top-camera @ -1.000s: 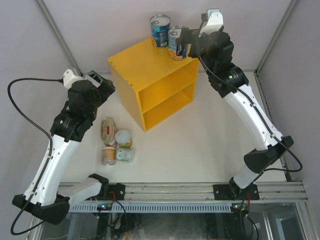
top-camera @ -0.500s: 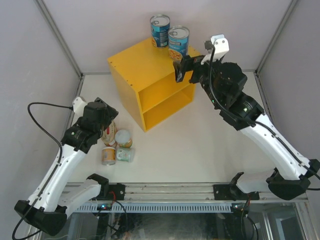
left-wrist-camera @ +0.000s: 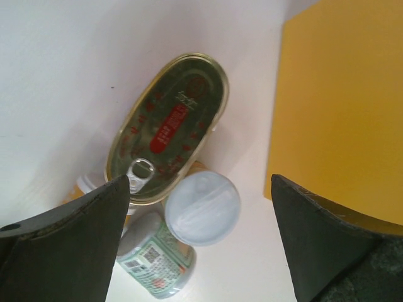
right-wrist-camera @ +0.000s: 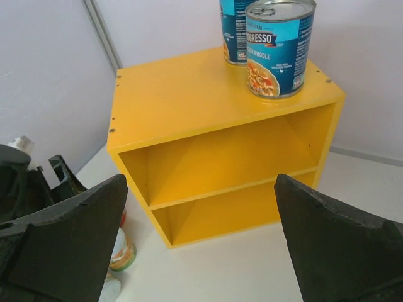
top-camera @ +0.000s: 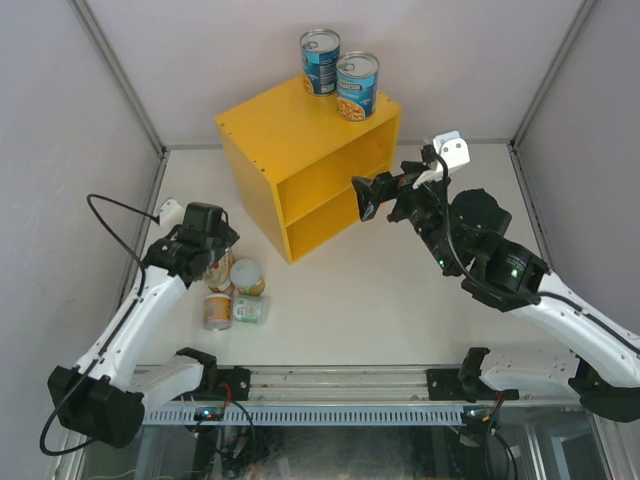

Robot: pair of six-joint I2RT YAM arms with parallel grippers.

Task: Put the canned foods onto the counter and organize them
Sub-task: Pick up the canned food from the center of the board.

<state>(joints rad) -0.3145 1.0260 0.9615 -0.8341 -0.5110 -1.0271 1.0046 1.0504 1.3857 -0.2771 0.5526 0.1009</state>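
One bright yellow box-shaped shelf unit (top-camera: 290, 130) is carrying two tall blue-labelled metal cans (top-camera: 357, 86) on its top. Both grippers are hanging spread and empty: the right gripper (right-wrist-camera: 200, 179) facing the shelves, the left gripper (left-wrist-camera: 200, 189) over one flat oval tin (left-wrist-camera: 167, 126) beside three small round cans (top-camera: 247, 276).

White matte worktop (top-camera: 390, 300), closed in by pale grey walls (top-camera: 200, 50) at far, left and right edges. Slanted metal struts (top-camera: 118, 70) at both far corners. Slotted aluminium rail (top-camera: 340, 383) along near edge. Soft, even light.
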